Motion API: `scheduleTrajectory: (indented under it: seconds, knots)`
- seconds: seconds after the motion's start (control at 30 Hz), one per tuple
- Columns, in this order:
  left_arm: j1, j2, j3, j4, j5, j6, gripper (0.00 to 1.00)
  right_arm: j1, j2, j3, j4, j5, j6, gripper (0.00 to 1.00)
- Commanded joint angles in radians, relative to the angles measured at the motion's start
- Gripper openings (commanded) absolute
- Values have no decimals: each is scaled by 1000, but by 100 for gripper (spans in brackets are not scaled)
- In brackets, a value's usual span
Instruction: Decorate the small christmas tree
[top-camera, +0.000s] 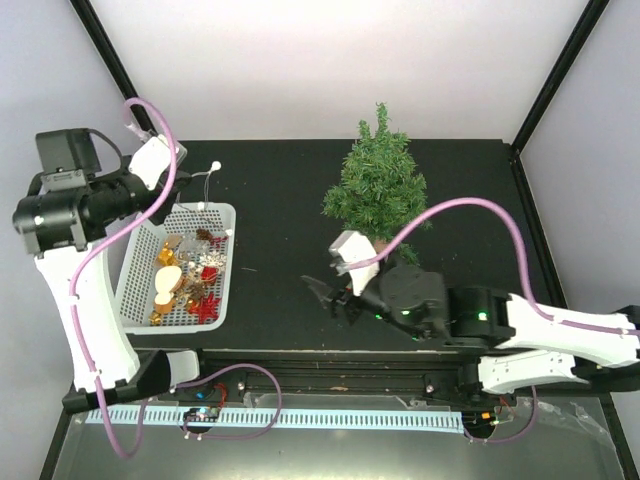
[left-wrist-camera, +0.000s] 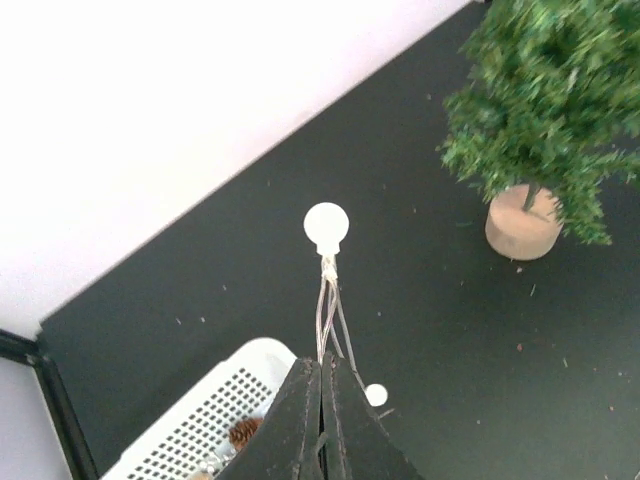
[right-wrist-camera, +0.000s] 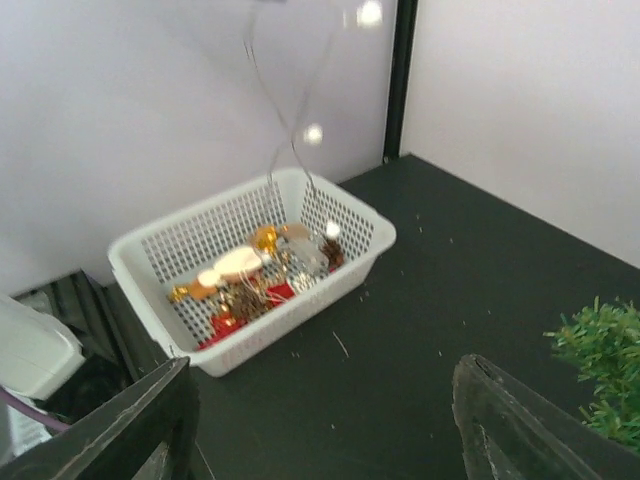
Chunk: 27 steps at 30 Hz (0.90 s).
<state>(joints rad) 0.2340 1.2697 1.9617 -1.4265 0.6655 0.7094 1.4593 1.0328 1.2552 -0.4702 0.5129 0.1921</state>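
On the black bench (top-camera: 270, 200) the small christmas tree (top-camera: 380, 180) was stood just right of centre. A light string (left-wrist-camera: 327, 228) rising from the basket (top-camera: 135, 290) was clamped by the left tool (left-wrist-camera: 322, 365); the right tool (top-camera: 322, 292) was held spread, empty.

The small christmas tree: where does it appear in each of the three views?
Top external: the small christmas tree stands right of centre.
Left wrist: the tree fills the upper right corner.
Right wrist: only its branch tips, at the lower right edge.
Shared landmark: the white basket, visible in all three.
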Motion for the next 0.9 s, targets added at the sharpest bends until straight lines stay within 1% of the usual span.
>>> scheduleTrajectory:
  seconds: [0.0,0.1,0.17,0.3,0.47,0.63,0.87]
  knots:
    - [-12,-64,115,-125,61,-20,2,16,64,12,38,57,26,71]
    - [-22,-116,128,-126,64,-25,2,16,98,17,117,7,47,76]
    - [-28,-145,131,-127,66,-31,1,16,137,43,164,-20,52,77]
    - [-34,-183,122,-126,67,-41,1,16,232,106,230,-21,52,80]
    - [-41,-234,71,-126,90,-44,2,16,378,255,243,-52,62,83]
    - [-44,-266,55,-127,99,-53,2,16,491,361,258,-61,55,84]
    - [-48,-302,55,-127,122,-59,1,14,597,475,228,-48,30,84]
